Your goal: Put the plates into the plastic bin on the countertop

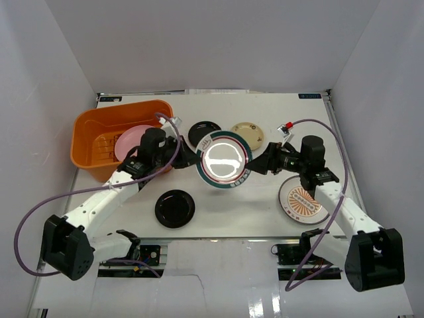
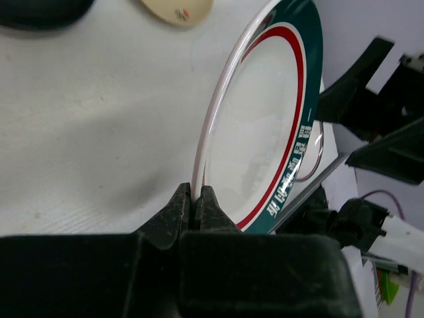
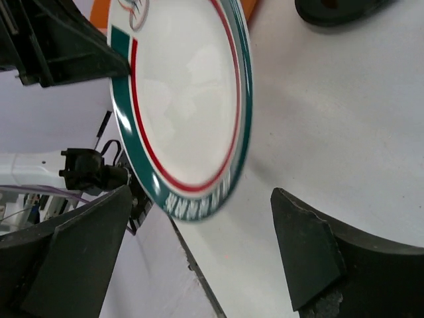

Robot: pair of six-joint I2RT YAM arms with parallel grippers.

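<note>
A white plate with a green and red rim [image 1: 224, 160] hangs tilted above the middle of the countertop [image 1: 225, 212]. My left gripper [image 1: 191, 158] is shut on its left edge; in the left wrist view the fingertips [image 2: 196, 199] pinch the thin rim of the plate [image 2: 265, 119]. My right gripper [image 1: 262, 162] stands open at the plate's right edge, and its jaws [image 3: 205, 238] straddle the rim. The orange plastic bin [image 1: 93, 132] sits at the back left with a pink plate [image 1: 129, 142] inside.
On the countertop lie a black plate [image 1: 175, 208] at the front, another black plate [image 1: 202, 132] and a cream plate [image 1: 247, 134] at the back, and an orange sunburst plate [image 1: 303, 201] under the right arm. White walls enclose the surface.
</note>
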